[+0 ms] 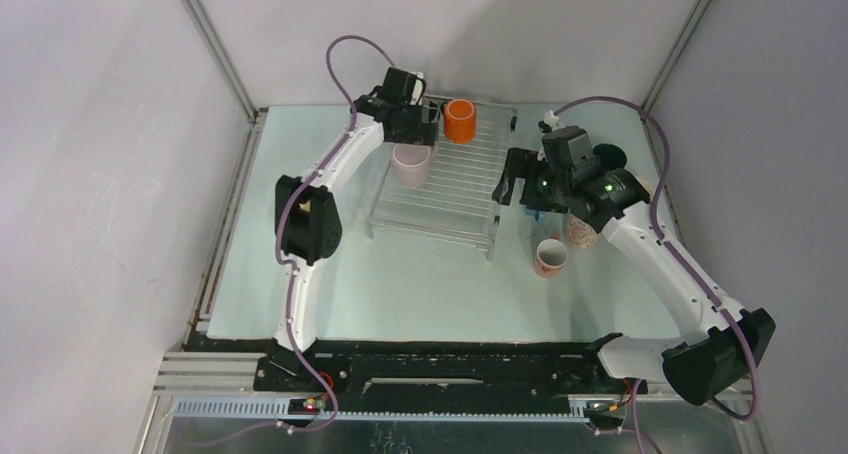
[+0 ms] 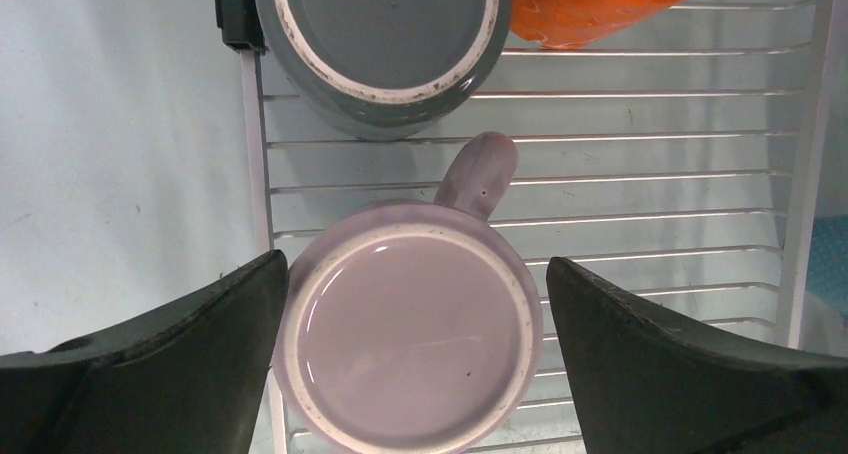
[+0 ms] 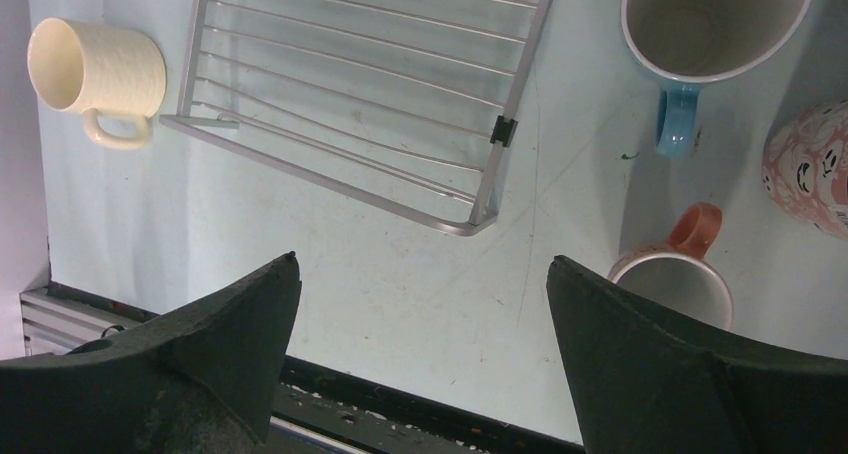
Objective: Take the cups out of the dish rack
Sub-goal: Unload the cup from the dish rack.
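Note:
The dish rack (image 1: 455, 189) lies at mid-table. An orange cup (image 1: 460, 121) stands at its far edge, and a lilac cup (image 1: 411, 164) sits upside down on its left part. In the left wrist view the lilac cup (image 2: 405, 329) lies base-up between my left gripper's (image 2: 417, 262) open fingers, the left finger at its rim. A grey cup (image 2: 385, 44) is upside down beyond it, beside the orange cup (image 2: 590, 4). My right gripper (image 1: 510, 186) is open and empty by the rack's right side, over bare table (image 3: 422, 260).
Right of the rack stand a pink cup (image 1: 549, 258), a speckled pink cup (image 1: 580, 229) and a blue-handled cup (image 3: 715, 24). A cream cup (image 3: 95, 74) stands upright left of the rack (image 3: 370, 124). Walls enclose the table.

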### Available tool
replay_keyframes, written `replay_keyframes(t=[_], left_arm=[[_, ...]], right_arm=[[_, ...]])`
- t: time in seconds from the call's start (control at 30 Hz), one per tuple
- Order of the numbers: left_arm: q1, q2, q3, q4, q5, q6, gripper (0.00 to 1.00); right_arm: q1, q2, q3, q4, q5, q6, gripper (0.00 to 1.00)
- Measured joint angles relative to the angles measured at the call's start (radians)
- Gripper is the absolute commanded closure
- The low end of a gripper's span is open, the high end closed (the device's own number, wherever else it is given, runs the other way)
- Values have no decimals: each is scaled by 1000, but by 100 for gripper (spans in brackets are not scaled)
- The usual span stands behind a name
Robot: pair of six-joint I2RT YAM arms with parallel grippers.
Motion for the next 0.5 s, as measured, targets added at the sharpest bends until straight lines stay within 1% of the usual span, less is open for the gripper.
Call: replay_keyframes(t=[0.3,0.5], left_arm=[[-42,-30,-35,-17,-52,-74,0],[-66,-49,-57,-38,-76,-116,5]], right_arm=[[0,0,-13,16,0,-1,1],[0,0,-30,21,-24,-4,1]])
